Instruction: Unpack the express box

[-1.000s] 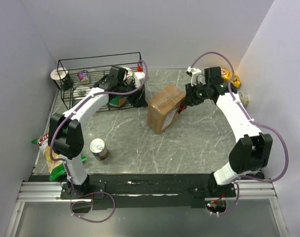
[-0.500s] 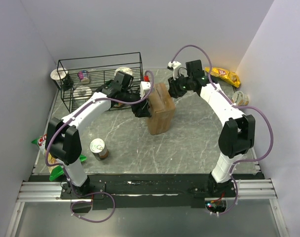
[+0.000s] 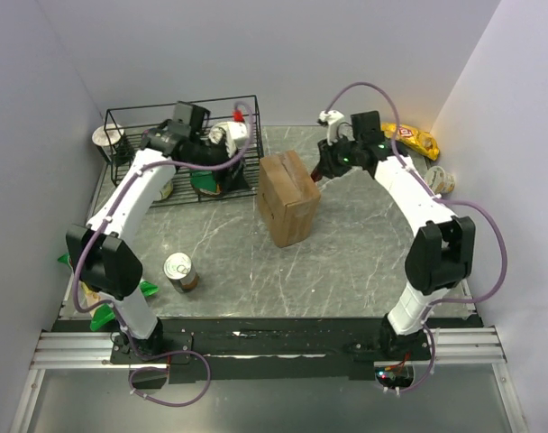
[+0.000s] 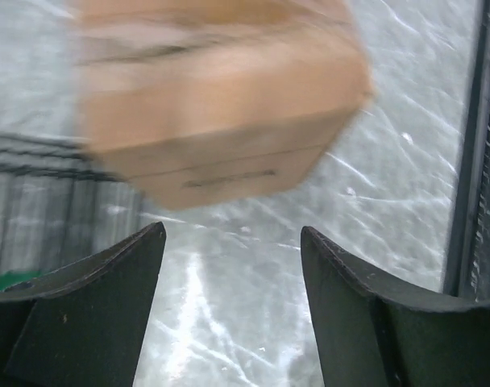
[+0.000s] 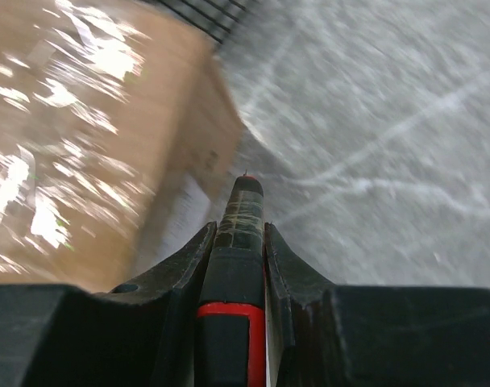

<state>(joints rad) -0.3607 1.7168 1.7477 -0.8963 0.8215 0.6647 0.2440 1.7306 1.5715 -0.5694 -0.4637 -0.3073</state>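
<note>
Express box (image 3: 287,198) stands mid-table, with a gripper on either side.
Nearest, a can (image 3: 180,271) sits left on the table (image 3: 373,262), and beyond it the box stands on end in the middle. It looks like stiff cardboard, probably light, with glossy taped faces that are likely slippery, so it is best pinched on a bare edge or flap. Farther back, the right gripper (image 5: 238,230) is clamped on a slim red-and-black tool (image 5: 243,193) just beside the box. The left gripper (image 4: 233,234), fingers apart and empty, hangs by the wire basket (image 3: 130,108) at far left.

A lab cell: plain walls (image 3: 256,45) enclose the marbled table (image 3: 346,262).
</note>
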